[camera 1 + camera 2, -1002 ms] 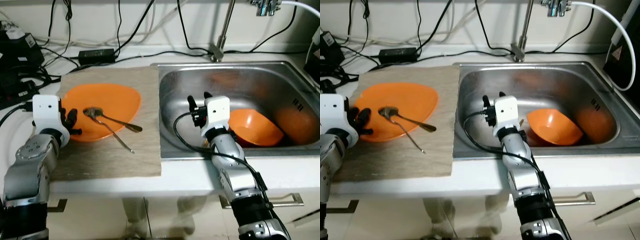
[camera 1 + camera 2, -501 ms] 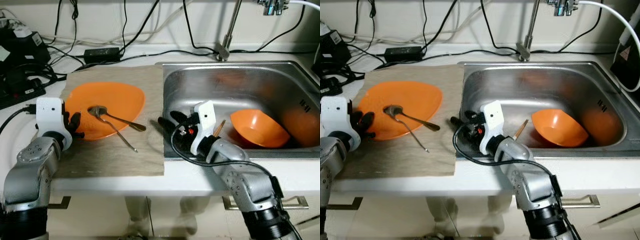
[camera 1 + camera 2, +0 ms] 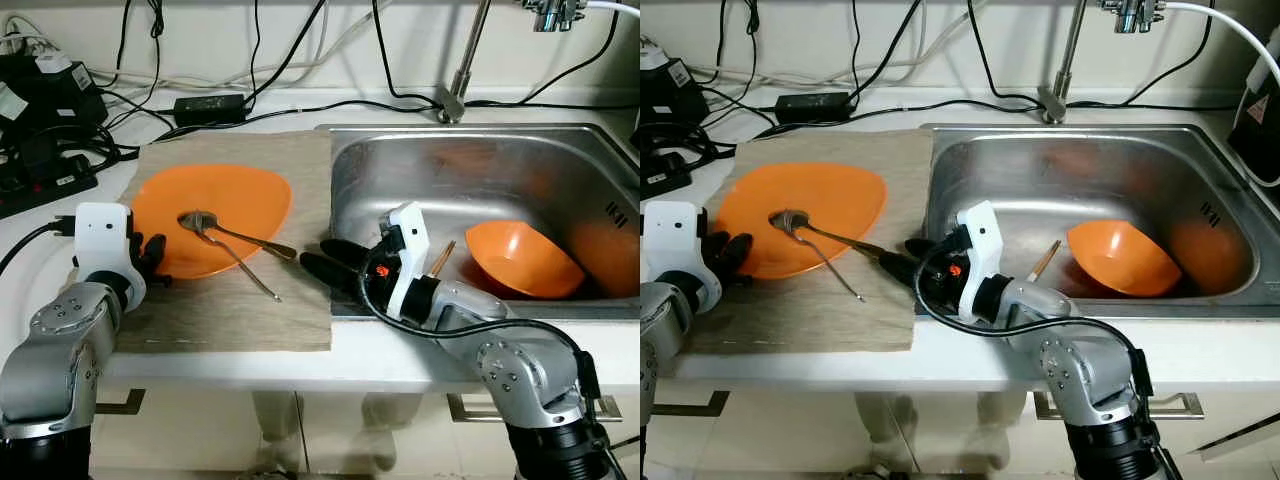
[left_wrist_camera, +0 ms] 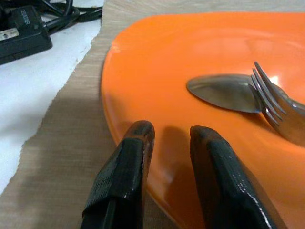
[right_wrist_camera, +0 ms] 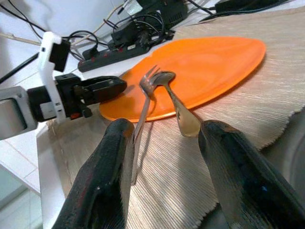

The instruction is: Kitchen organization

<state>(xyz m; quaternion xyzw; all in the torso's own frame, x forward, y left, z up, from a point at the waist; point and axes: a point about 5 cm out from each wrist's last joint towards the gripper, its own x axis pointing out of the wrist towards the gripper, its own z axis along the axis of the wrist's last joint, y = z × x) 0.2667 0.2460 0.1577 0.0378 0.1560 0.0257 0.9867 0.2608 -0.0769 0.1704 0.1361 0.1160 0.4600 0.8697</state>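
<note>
The right gripper reaches out of the sink and across its near-left rim, with its jaws spread wide and pointing at the cutlery. Just ahead of those jaws, the spoon and fork lie with their heads crossed on the orange plate and their handles trailing off its edge over the tan mat. In the right wrist view the spoon handle ends between the two jaws and the fork handle runs close along the inside of one; neither is gripped yet.

Beyond the plate from the right jaws, the left gripper sits at the plate's rim. Its jaws are only slightly apart, with the rim passing close under their tips, but I cannot tell whether they are pinching it or just resting there. Behind the right wrist, an orange bowl and a thin wooden stick lie in the sink.

The likely risks, as I judge them:
- Closing now could catch both handles at once, or only one, since they splay apart. A half-caught utensil would pivot and drop.
- The handles stick out low over the mat, so the jaws may snag the cloth and drag the plate with it.
- If the left jaws are not truly holding the rim, the plate could slide as the cutlery lifts.
</note>
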